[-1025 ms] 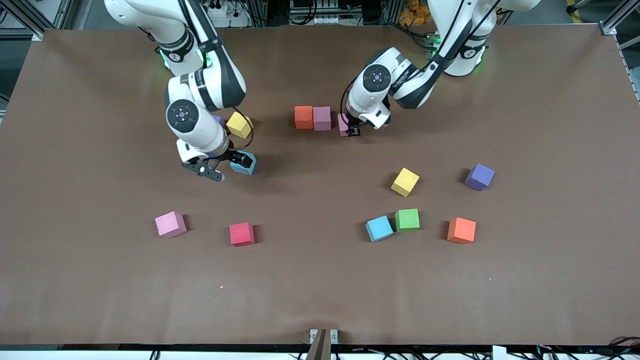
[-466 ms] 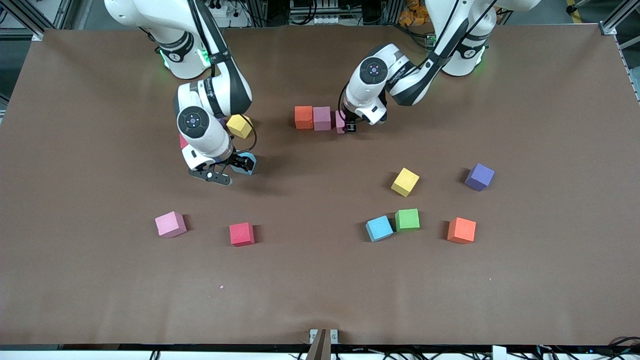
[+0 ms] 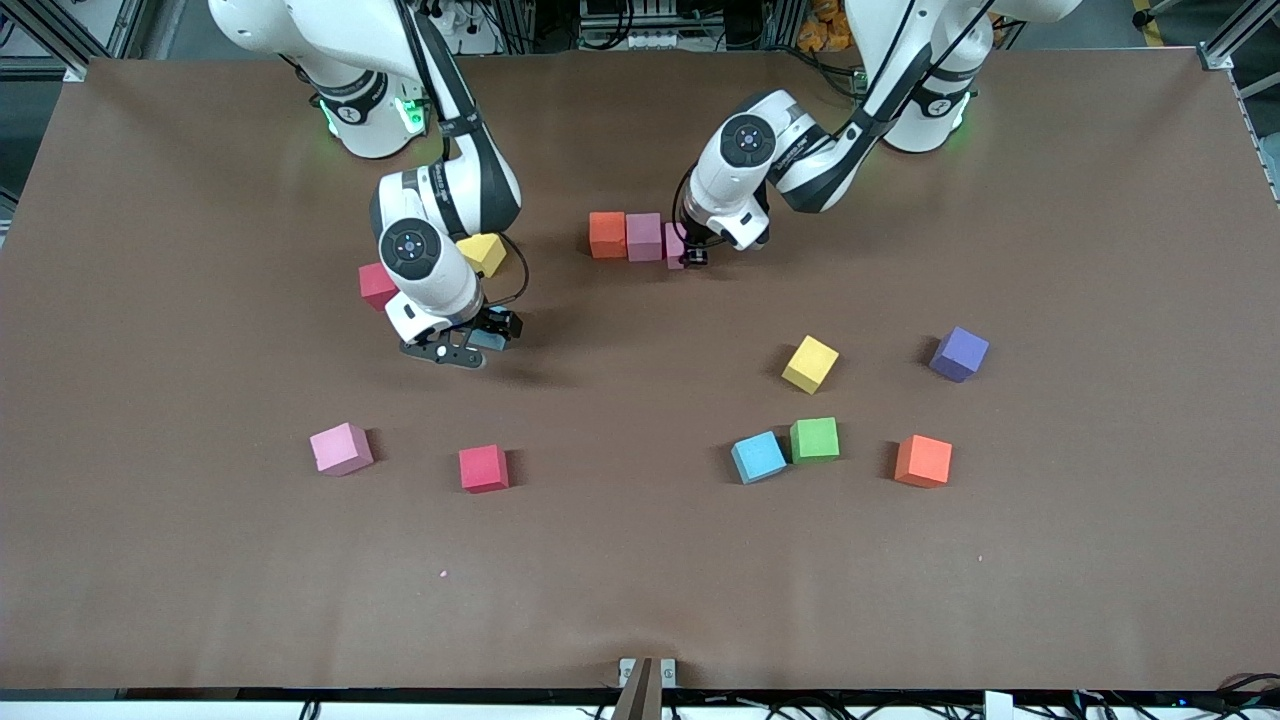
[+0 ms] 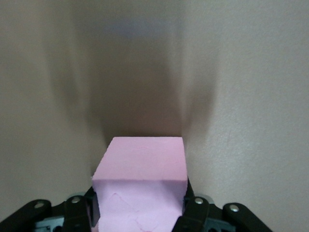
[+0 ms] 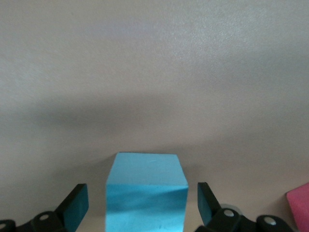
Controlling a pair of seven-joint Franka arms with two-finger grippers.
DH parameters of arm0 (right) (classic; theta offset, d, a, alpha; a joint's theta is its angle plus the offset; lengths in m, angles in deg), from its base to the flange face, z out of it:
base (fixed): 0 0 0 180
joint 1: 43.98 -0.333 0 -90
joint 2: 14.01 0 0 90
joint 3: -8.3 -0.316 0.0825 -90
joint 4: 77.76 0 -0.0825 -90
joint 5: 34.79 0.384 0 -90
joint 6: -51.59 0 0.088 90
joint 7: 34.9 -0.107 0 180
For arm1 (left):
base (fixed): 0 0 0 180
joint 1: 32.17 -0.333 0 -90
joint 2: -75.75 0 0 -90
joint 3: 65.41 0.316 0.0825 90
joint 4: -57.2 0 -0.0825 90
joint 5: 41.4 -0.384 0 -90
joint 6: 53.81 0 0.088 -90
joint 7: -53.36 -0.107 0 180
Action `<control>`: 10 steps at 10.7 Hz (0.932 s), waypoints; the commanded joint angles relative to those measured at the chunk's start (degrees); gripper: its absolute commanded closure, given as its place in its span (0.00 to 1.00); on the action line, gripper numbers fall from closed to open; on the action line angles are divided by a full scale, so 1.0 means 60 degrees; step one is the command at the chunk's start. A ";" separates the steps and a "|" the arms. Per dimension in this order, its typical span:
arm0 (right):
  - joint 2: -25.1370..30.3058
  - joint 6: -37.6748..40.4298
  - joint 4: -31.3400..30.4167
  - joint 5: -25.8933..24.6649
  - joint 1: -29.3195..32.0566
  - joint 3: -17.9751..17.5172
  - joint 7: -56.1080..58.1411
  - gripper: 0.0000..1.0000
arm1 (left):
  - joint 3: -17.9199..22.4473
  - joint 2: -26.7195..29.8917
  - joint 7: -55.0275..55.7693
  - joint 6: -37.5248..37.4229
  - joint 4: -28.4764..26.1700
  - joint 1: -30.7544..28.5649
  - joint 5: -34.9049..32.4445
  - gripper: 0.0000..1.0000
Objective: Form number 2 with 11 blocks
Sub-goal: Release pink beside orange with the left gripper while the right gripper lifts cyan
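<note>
1. The left pincer (image 3: 688,254) is closed on a pink block (image 4: 141,186), low over the bench (image 3: 640,580), just beside the row of an orange block (image 3: 606,235) and another pink block (image 3: 644,237).
2. The right pincer (image 3: 470,345) stands wide, its fingers on both sides of a light blue block (image 5: 146,192) without touching it.
3. Most of the other blocks lie scattered nearer the front camera.

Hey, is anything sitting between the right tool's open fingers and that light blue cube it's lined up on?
Nothing visible. The right tool straddles the light blue matte cube with bare gaps either side.
</note>
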 commanded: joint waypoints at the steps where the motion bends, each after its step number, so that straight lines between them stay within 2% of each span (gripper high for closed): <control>1: -0.0058 -0.0169 -0.0178 0.0271 0.0016 0.0006 0.0433 0.00 | -0.0217 0.0028 0.0186 0.0175 -0.0068 -0.0021 -0.0210 0.63; 2: -0.0087 -0.0183 -0.0178 0.0300 0.0030 0.0006 0.0433 0.00 | -0.0261 0.0028 0.0186 0.0175 -0.0068 -0.0021 -0.0210 0.63; 4: -0.0146 -0.0198 -0.0178 0.0911 0.0030 -0.0008 0.0549 0.00 | -0.0291 -0.0015 0.0200 0.0175 -0.0083 -0.0021 -0.0210 0.61; 5: -0.0146 -0.0198 -0.0193 0.1336 0.0016 -0.0008 0.0913 0.00 | -0.0291 -0.0074 0.0186 0.0175 -0.0068 -0.0021 -0.0210 0.52; 6: -0.0175 -0.0198 -0.0280 0.1659 0.0016 -0.0009 0.1279 0.00 | -0.0291 -0.0118 0.0186 0.0175 -0.0068 -0.0036 -0.0210 0.07; 7: -0.0234 -0.0401 -0.0353 0.1749 -0.0013 0.0006 0.1428 0.00 | -0.0291 -0.0118 0.0171 0.0160 -0.0053 -0.0065 -0.0210 0.00; 10: -0.0278 -0.0564 -0.0442 0.1750 -0.0057 -0.0023 0.1429 0.00 | -0.0451 0.0232 0.0142 -0.0189 0.0034 -0.0255 -0.0210 0.00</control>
